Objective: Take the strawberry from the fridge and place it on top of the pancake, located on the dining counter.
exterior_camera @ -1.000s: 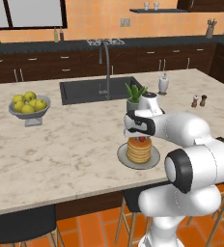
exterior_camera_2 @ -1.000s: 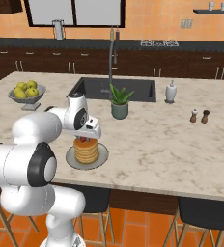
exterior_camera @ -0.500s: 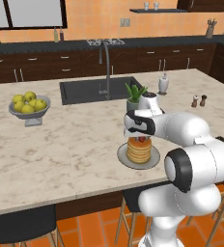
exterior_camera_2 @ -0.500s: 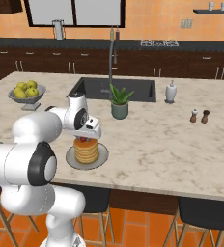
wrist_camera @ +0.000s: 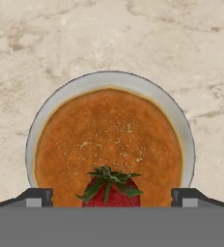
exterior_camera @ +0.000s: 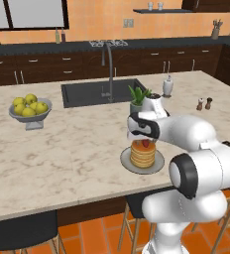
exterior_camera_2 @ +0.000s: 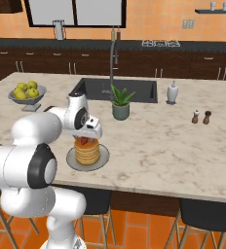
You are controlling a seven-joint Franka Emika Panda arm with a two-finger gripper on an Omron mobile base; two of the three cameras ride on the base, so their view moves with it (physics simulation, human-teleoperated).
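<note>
The strawberry (wrist_camera: 111, 190) sits on top of the pancake (wrist_camera: 109, 144), a golden-brown stack on a round grey plate (wrist_camera: 109, 79). My gripper (wrist_camera: 112, 197) hangs straight over it, open, with the two fingertips (wrist_camera: 39, 197) standing wide on either side and clear of the fruit. From the base, the strawberry (exterior_camera: 145, 144) (exterior_camera_2: 84, 141) shows just under the gripper (exterior_camera: 144, 140) (exterior_camera_2: 85, 137), on the pancake (exterior_camera: 143, 155) (exterior_camera_2: 87, 152) near the front edge of the dining counter (exterior_camera: 62, 149) (exterior_camera_2: 159, 146). The fridge is out of view.
A potted plant (exterior_camera: 137, 100) (exterior_camera_2: 120, 104) stands just behind the plate (exterior_camera: 157, 166), before the dark sink (exterior_camera: 94, 92) and tall tap (exterior_camera: 108, 64). A bowl of apples (exterior_camera: 28, 110) (exterior_camera_2: 27, 93) sits far left. A soap dispenser (exterior_camera: 167, 87) and two shakers (exterior_camera: 204, 103) are to the right.
The jaws have opened and let go of the strawberry, which now rests on the pancake. The arm has stayed in place.
</note>
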